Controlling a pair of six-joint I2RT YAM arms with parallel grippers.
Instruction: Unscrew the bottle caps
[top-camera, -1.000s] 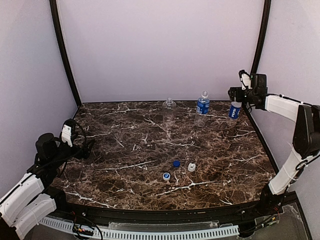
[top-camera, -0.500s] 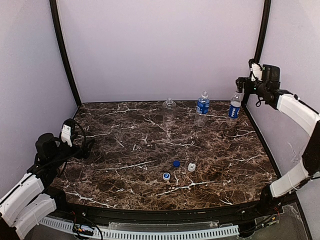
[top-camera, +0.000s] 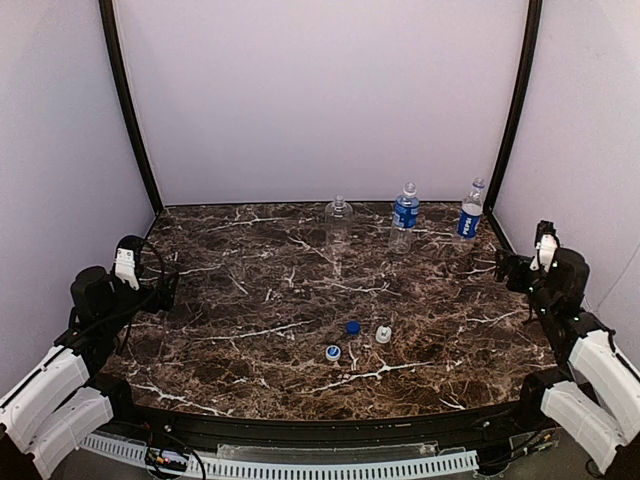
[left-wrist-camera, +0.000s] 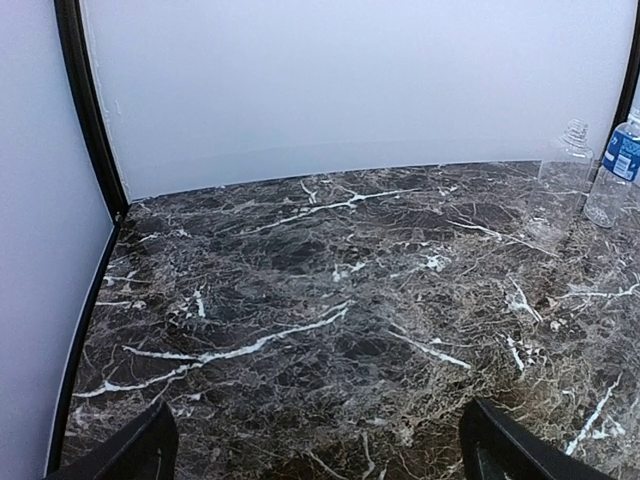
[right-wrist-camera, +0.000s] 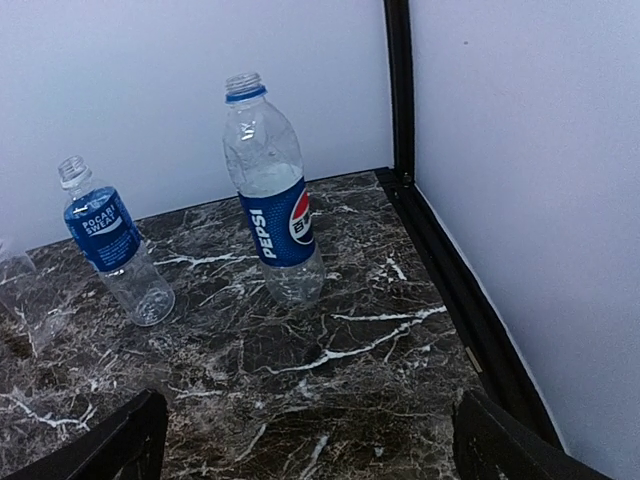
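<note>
From above, the right gripper (top-camera: 512, 270) has drawn back from the far corner to the near right edge, leaving the clear blue-labelled Pepsi bottle (top-camera: 470, 212) standing by the clear Pocari Sweat bottle (top-camera: 405, 215) and the rounder unlabelled clear bottle (top-camera: 339, 220). The dark blue plastic cap (top-camera: 352, 326), white plastic cap (top-camera: 383, 335) and pale blue-and-white plastic cap (top-camera: 333, 352) lie loose mid-table. Left wrist: the left gripper (left-wrist-camera: 318, 455) hangs spread and empty. Right wrist: fingers (right-wrist-camera: 110, 440) apart, nothing held, necks bare; the task looks done.

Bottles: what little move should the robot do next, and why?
Probably just rest: Pepsi bottle, Pocari bottle and unlabelled bottle stand open-necked; white cap, dark blue cap and pale cap lie loose; left gripper and right gripper are open, empty.
</note>
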